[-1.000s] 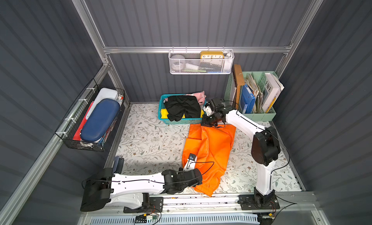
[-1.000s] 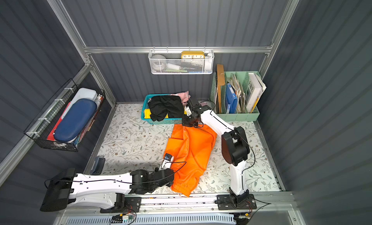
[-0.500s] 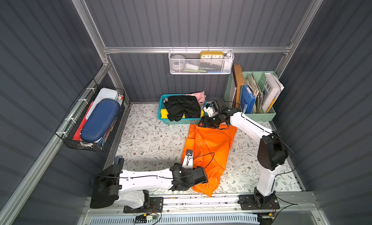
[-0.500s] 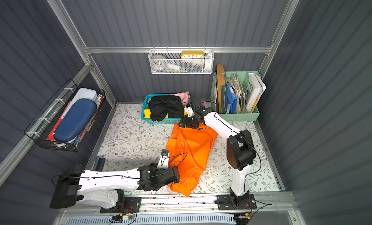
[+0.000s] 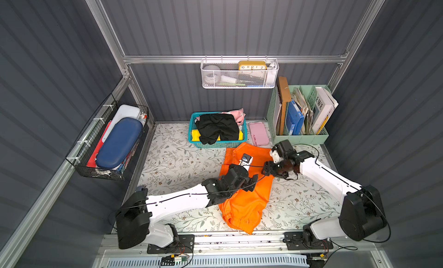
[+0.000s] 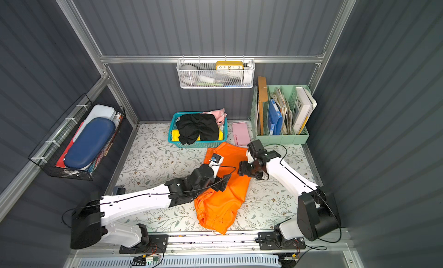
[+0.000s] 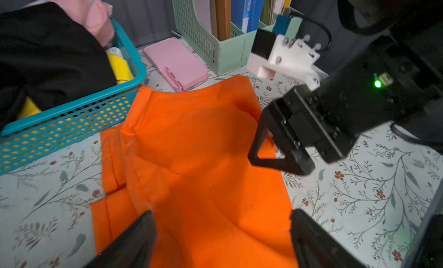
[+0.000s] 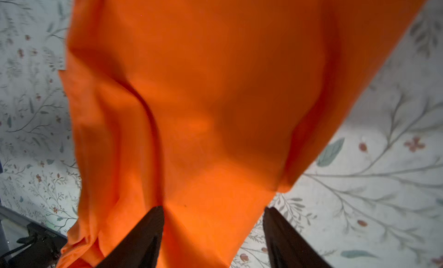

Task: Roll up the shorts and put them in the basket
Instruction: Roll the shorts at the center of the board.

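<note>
Orange shorts (image 5: pixel 249 202) released; left tool (image 7: pixel 220 218), right tool (image 8: pixel 213 211) now mid-garment, jaws apart.

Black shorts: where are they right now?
In both top views the black shorts lie heaped in the teal basket by the back wall, over a yellow cloth, just beyond the orange shorts.
</note>
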Robot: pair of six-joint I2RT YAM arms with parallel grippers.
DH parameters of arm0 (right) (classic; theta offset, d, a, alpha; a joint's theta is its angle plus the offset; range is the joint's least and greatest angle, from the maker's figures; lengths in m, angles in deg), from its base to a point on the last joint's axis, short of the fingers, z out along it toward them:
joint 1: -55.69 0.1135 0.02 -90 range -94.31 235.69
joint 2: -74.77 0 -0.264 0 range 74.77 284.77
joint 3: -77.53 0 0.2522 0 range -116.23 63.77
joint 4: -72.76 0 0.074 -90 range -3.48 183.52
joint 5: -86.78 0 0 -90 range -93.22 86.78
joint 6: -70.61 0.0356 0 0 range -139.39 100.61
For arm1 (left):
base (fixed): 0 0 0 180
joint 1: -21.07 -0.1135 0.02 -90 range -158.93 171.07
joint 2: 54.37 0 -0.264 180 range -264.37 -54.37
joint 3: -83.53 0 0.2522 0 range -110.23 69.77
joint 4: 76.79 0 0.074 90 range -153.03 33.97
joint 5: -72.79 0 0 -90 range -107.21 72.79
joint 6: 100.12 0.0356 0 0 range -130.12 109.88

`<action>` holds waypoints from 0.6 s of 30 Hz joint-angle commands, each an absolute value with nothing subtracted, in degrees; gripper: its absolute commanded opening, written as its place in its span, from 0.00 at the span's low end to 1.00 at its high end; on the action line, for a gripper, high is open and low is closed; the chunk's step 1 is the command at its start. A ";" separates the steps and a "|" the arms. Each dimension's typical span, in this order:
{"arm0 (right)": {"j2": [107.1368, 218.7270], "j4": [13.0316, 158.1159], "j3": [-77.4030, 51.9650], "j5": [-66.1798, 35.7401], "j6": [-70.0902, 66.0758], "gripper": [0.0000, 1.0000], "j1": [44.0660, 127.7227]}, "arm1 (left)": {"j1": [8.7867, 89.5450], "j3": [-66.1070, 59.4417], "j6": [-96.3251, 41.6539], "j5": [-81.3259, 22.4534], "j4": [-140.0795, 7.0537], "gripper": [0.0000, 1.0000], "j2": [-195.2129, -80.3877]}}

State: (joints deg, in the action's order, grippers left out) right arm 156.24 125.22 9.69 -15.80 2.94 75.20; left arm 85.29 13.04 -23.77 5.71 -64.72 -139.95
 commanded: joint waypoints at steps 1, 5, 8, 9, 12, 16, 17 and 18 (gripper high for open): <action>155.31 121.71 14.38 -16.71 7.36 0.73 74.57 | 83.81 11.02 -20.53 1.62 -66.28 0.51 -146.40; 158.60 118.35 15.72 -21.77 9.09 0.73 74.48 | 79.78 11.08 -24.06 -2.83 -66.72 0.12 -150.15; 162.67 116.57 15.73 -24.16 9.72 0.69 74.47 | 76.54 12.26 -25.99 -4.79 -66.29 0.00 -151.77; 163.78 115.71 15.90 -24.67 9.94 0.64 74.50 | 75.43 12.74 -26.42 -5.39 -66.28 0.00 -152.08; 166.53 114.35 15.47 -25.87 10.58 0.35 74.11 | 72.90 14.33 -27.89 -6.22 -64.82 0.00 -152.46; 168.81 113.76 13.58 -25.76 9.33 0.03 71.27 | 70.42 16.95 -29.56 -6.90 -62.91 0.00 -152.05; 169.41 113.99 12.71 -25.73 8.74 0.00 70.29 | 70.03 17.82 -29.95 -6.99 -62.70 0.00 -151.73; 170.03 114.38 11.45 -25.71 7.91 0.00 69.19 | 69.60 18.58 -30.26 -7.01 -62.72 0.00 -151.30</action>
State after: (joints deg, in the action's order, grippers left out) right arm 168.96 115.21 14.45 -25.88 9.27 71.55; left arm 70.41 16.63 -28.03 -5.42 -64.92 -152.06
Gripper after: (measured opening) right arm 0.039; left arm 0.045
